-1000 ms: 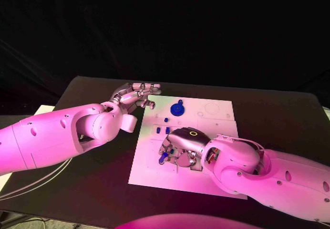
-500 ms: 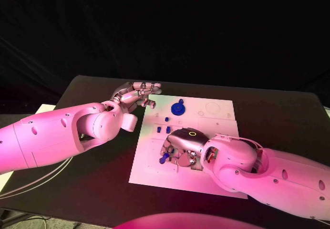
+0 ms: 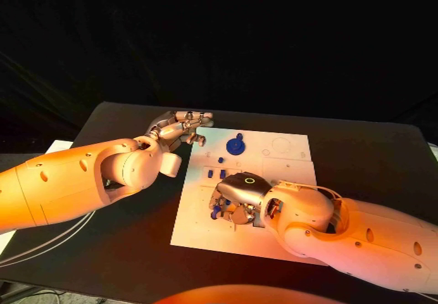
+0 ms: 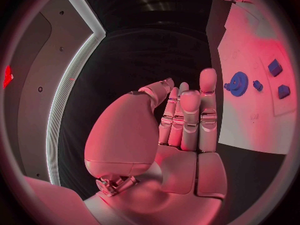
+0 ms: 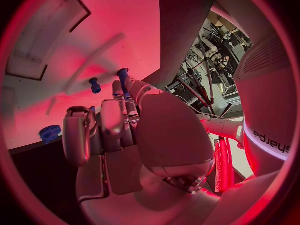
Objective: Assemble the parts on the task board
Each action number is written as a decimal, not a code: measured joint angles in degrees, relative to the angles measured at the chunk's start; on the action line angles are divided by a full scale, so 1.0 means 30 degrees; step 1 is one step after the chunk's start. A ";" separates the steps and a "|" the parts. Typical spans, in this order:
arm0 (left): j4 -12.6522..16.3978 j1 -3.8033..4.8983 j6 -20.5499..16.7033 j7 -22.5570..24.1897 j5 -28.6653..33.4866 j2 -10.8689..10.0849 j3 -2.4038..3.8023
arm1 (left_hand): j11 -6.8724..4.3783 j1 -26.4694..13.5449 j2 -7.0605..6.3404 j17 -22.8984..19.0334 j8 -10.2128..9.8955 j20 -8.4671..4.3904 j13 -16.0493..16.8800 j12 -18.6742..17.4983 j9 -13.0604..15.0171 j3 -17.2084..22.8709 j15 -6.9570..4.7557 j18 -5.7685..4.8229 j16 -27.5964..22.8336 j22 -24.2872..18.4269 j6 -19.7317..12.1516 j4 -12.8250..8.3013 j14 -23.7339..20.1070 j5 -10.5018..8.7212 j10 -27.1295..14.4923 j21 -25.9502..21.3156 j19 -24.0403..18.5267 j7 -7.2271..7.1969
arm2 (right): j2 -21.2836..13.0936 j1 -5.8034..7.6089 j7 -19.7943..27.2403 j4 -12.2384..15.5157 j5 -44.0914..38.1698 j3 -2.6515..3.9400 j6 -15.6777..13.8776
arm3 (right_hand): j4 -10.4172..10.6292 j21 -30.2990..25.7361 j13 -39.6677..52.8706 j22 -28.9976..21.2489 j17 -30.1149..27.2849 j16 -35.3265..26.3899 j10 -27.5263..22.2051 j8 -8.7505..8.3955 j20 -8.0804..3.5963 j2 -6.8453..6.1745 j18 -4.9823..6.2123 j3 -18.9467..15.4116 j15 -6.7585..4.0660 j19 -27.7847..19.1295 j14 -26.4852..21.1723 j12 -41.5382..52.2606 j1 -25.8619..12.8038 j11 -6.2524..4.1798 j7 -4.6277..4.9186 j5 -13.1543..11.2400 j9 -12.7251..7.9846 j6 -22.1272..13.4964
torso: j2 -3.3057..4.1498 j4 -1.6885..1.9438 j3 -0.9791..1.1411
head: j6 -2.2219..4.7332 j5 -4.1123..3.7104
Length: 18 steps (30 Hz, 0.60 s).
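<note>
Your right hand [image 3: 239, 193] sits low over the near-left part of the white task board [image 3: 287, 168], fingers curled down onto it. In the right wrist view a small blue peg [image 5: 123, 76] stands at the tips of those fingers [image 5: 119, 92], seemingly pinched there, though the palm hides most of the contact, so you cannot tell for certain whether it is truly gripped. Another small blue peg [image 5: 94, 85] stands on the board just beside it, free of the hand. From the head camera you can make out bits of blue at the left edge of that hand [image 3: 215, 210] — partly covered by the fingers. Your left hand [image 3: 180, 128] is at the far-left corner of the board, near its edge; the left wrist view shows its fingers [image 4: 189, 116] straight and side by side, with nothing held in them. The blue gear [image 3: 235, 145] lies flat on the far part of the board, well apart from the right hand — and two small blue blocks [image 3: 215, 172] sit on the board between the gear and that hand, close beside each other. The board itself lies flat in the middle of the black table [image 3: 365, 152].
</note>
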 measured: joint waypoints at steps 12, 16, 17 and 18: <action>0.0014 -0.0001 0.0005 -0.0006 0.0000 -0.0046 0.0000 | 0.0000 0.0000 0.0000 0.0001 0.0000 0.0000 -0.0001 0.0000 0.0000 0.0000 0.0000 -0.0002 0.0000 0.0001 0.0000 0.0000 0.0000 0.0000 0.0000 0.0000 0.0000 0.0000 | -0.0051 -0.0100 -0.0169 -0.0025 -0.0354 -0.0191 0.0116 | 0.0281 -0.1314 -0.0089 0.0015 -0.0818 -0.0444 -0.5387 -0.0353 0.0959 -0.1288 0.0306 -0.2181 0.0825 -0.1181 0.0000 -0.0475 -0.1517 0.1244 0.0445 0.0667 -0.0525 -0.4671 | -0.0011 0.0000 0.0011 | -0.0022 0.0011; 0.0011 -0.0002 0.0007 -0.0008 0.0000 -0.0054 0.0000 | 0.0000 0.0000 0.0000 0.0001 0.0000 0.0000 0.0000 0.0000 0.0000 0.0000 0.0000 -0.0002 0.0000 0.0001 0.0000 0.0000 0.0000 0.0000 0.0000 0.0000 0.0000 0.0000 | -0.0469 -0.0123 -0.0151 0.0281 -0.0347 -0.0190 -0.0413 | 0.0418 -0.1331 -0.0030 0.0014 -0.0877 -0.0444 -0.5700 -0.0353 0.1020 -0.1285 0.0306 -0.3372 0.0894 -0.1242 0.0069 -0.0106 -0.1514 0.1318 0.0542 0.0786 -0.0465 -0.4882 | -0.0011 0.0002 0.0022 | 0.0009 -0.0013; 0.0007 -0.0002 0.0008 -0.0008 0.0000 -0.0056 0.0000 | 0.0000 0.0000 0.0000 0.0001 0.0000 0.0000 0.0000 0.0000 0.0000 0.0000 0.0000 -0.0001 0.0000 0.0001 0.0000 0.0000 0.0000 0.0000 0.0001 0.0000 0.0000 0.0000 | -0.0630 -0.0132 -0.0120 0.0390 -0.0319 -0.0189 -0.0673 | 0.0454 -0.1331 0.0004 0.0014 -0.0881 -0.0444 -0.5616 -0.0318 0.1020 -0.1276 0.0306 -0.3579 0.0893 -0.1242 0.0069 0.0050 -0.1505 0.1242 0.0742 0.0891 -0.0417 -0.4682 | -0.0011 0.0000 0.0024 | 0.0020 -0.0024; 0.0000 -0.0002 0.0009 -0.0008 0.0000 -0.0059 0.0000 | 0.0000 0.0000 0.0000 0.0002 0.0000 0.0000 0.0000 0.0000 0.0000 0.0000 0.0000 -0.0001 0.0000 0.0001 0.0000 0.0000 0.0000 0.0000 0.0000 0.0000 0.0000 0.0000 | -0.0901 -0.0139 -0.0069 0.0573 -0.0263 -0.0175 -0.1081 | 0.0481 -0.1331 0.0013 0.0013 -0.0923 -0.0444 -0.5438 -0.0196 0.1020 -0.1124 0.0305 -0.3717 0.0894 -0.1241 0.0069 0.0186 -0.1354 0.1214 0.0910 0.0923 -0.0376 -0.4499 | -0.0015 -0.0002 0.0026 | 0.0038 -0.0040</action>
